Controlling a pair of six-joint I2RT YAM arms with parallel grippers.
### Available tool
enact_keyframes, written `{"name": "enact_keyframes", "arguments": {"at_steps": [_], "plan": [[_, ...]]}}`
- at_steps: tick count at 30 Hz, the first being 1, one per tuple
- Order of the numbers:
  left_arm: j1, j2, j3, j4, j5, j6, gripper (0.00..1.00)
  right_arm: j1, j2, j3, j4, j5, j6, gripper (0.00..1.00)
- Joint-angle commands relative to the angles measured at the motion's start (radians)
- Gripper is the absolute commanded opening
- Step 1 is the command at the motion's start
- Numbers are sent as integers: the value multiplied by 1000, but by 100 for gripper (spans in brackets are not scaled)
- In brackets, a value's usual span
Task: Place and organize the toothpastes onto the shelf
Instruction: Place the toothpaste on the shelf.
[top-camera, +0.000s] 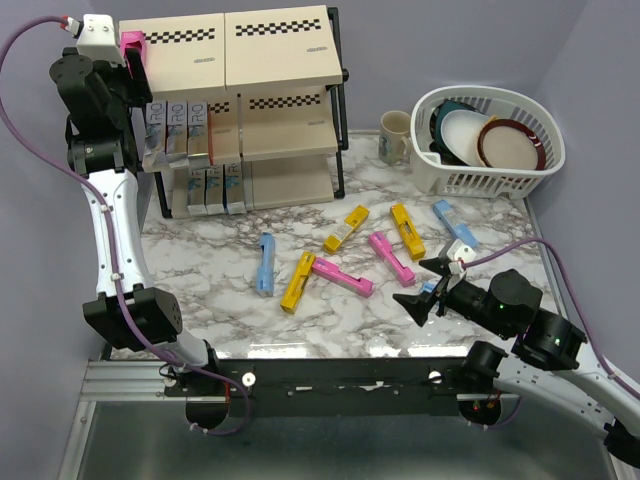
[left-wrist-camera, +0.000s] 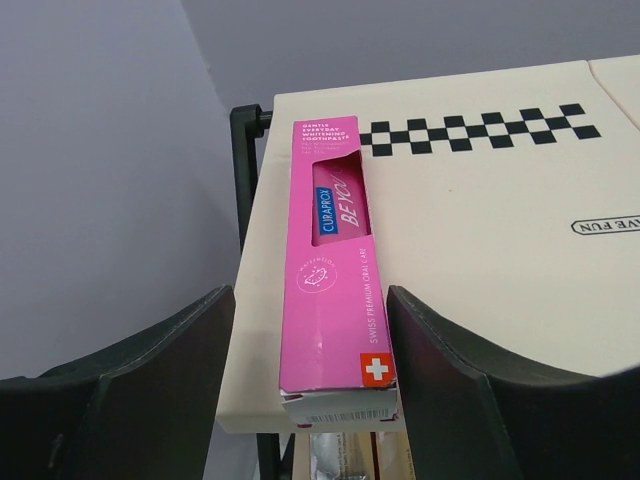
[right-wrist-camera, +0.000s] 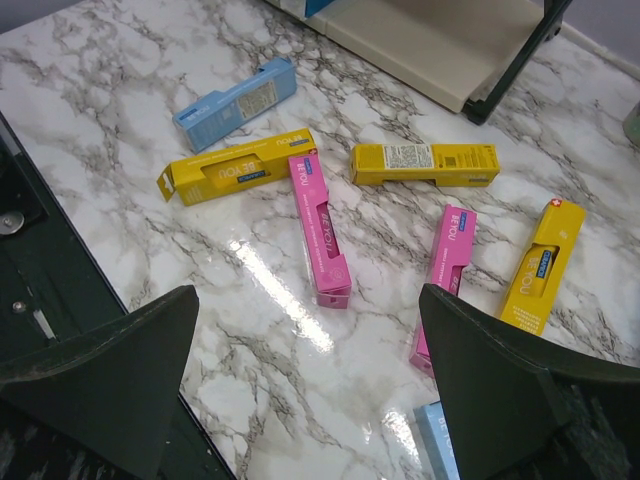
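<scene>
Left claw (left-wrist-camera: 310, 330) stands apart, straddling the pink carton (left-wrist-camera: 335, 270), which lies on the shelf (left-wrist-camera: 480, 260) top board at its 9 o'clock edge. Best to back straight out, since one finger sits very close. Right claw (right-wrist-camera: 310, 340), wide apart, hovers over loose cartons (right-wrist-camera: 320, 230).

Pink carton (left-wrist-camera: 335, 290): "CURAPROX", "BE YOU", "GENTLE EVERYDAY WHITENING TOOTHPASTE", "SWISS PREMIUM ORAL CARE", white cross on red square. Top shelf board (left-wrist-camera: 480, 240): partial "VE FUN".
</scene>
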Motion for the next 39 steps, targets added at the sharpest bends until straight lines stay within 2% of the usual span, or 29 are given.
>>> {"name": "enact_keyframes", "arguments": {"at_steps": [1, 17, 22, 25, 27, 35, 39], "plan": [[11, -12, 18, 24, 10, -15, 74, 6, 0, -12, 11, -19, -4, 100], [13, -22, 17, 22, -78, -22, 79, 7, -2, -13, 12, -27, -4, 100], [13, -38, 12, 30, -24, -38, 94, 6, 3, -13, 14, -33, -5, 100], [13, -60, 11, 34, 2, -50, 99, 7, 6, -15, 15, -36, -7, 100], [13, -79, 0, 41, 13, -50, 99, 6, 9, -12, 18, -39, -5, 100], [13, -260, -101, 57, 77, -274, 99, 6, 43, -18, 47, -60, 79, 100], [11, -399, -260, 73, 132, -406, 99, 6, 79, -31, 69, -34, 192, 100]]}}
